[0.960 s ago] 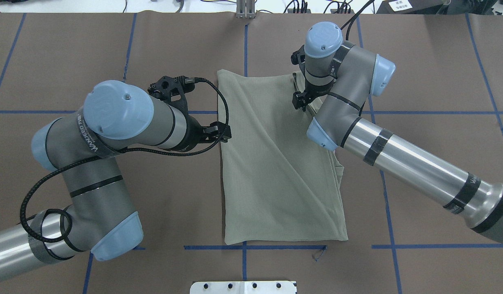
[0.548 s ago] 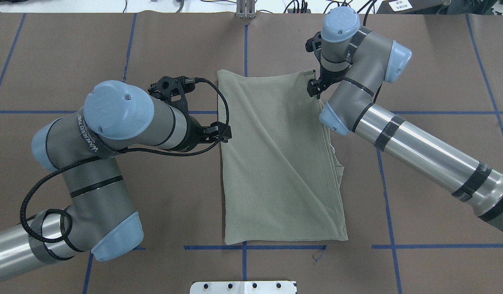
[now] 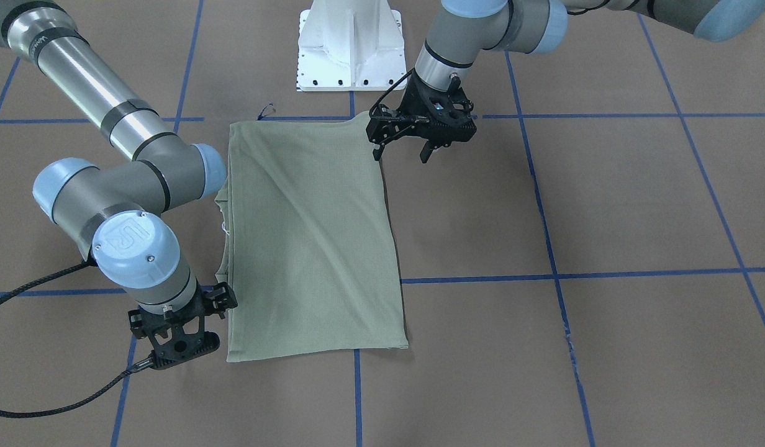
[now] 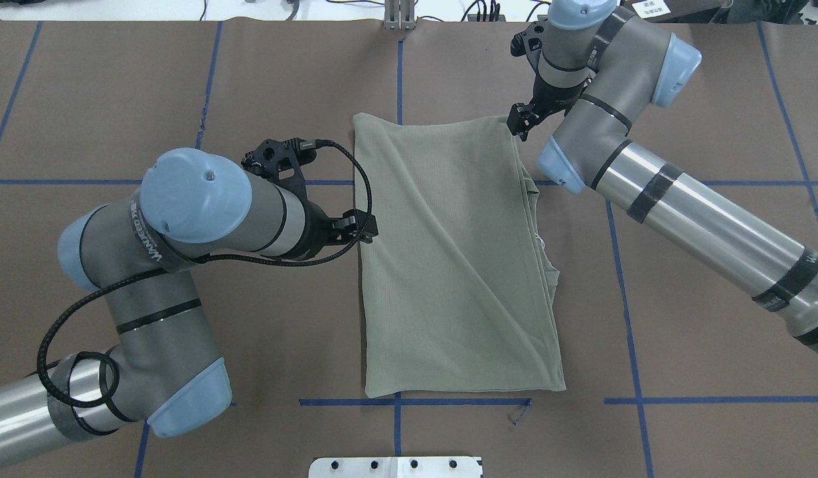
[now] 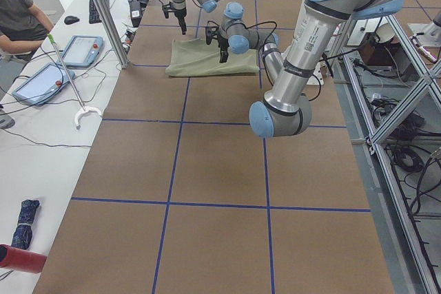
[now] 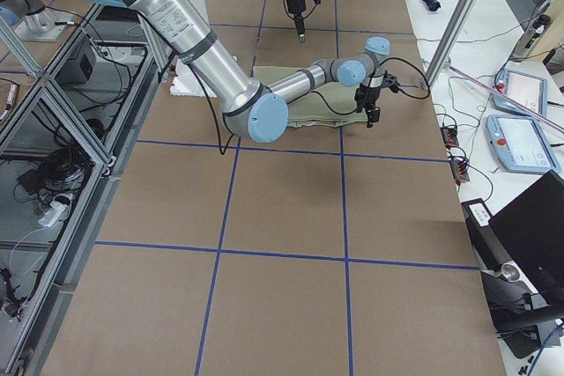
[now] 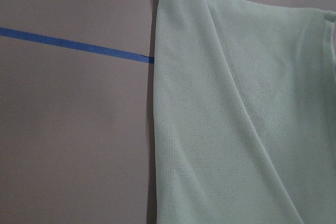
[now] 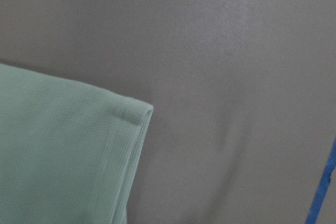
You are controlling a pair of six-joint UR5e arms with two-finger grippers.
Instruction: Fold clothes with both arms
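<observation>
Shirt [image 4: 449, 265] folded flat; sleeves, neckline hidden underneath

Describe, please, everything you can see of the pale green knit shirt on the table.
The pale sage-green knit shirt lies folded into a flat rectangle on the brown paper-covered table. It is fine-textured, with one diagonal crease across it and layered edges showing along its right side. The open left end effector hangs beside its left edge; the right end effector sits off its far right corner.
</observation>
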